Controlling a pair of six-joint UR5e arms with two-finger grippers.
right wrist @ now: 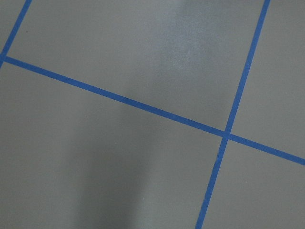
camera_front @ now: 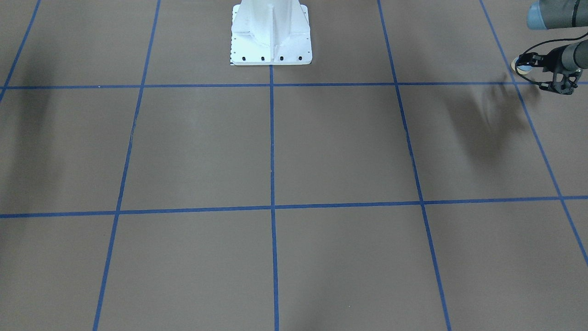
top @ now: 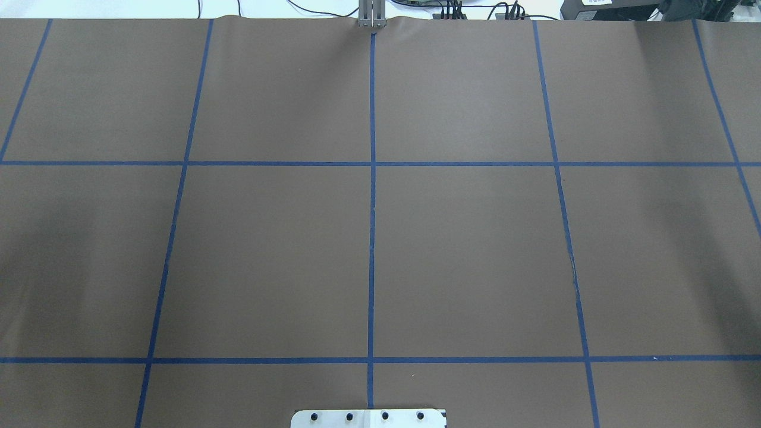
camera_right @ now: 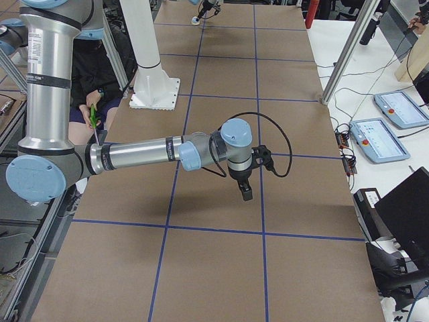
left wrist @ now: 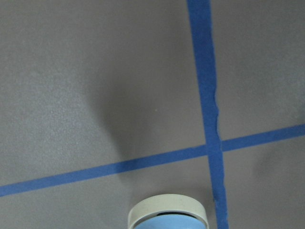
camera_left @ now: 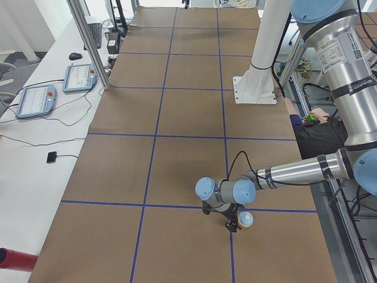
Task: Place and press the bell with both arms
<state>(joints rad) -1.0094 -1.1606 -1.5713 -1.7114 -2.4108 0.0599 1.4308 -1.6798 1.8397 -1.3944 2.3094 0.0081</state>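
Note:
The bell point(camera_front: 520, 67) is light blue with a cream base ring. My left gripper point(camera_front: 526, 63) is open near it at the table's left end, and the bell sits on the brown table. The exterior left view shows the bell point(camera_left: 246, 219) at the near arm's gripper point(camera_left: 237, 223), close to a blue tape crossing. In the left wrist view the bell point(left wrist: 167, 213) peeks in at the bottom edge, with a shadow on the table beyond. My right gripper point(camera_right: 246, 194) hangs over the table in the exterior right view only, so I cannot tell whether it is open or shut. Neither arm shows in the overhead view.
The white pedestal base point(camera_front: 271, 41) stands at the robot's edge of the table. Blue tape lines point(top: 372, 238) divide the brown table into squares. A seated person point(camera_left: 312, 124) is beside the table. Two control pendants point(camera_left: 35, 100) lie on the white side bench.

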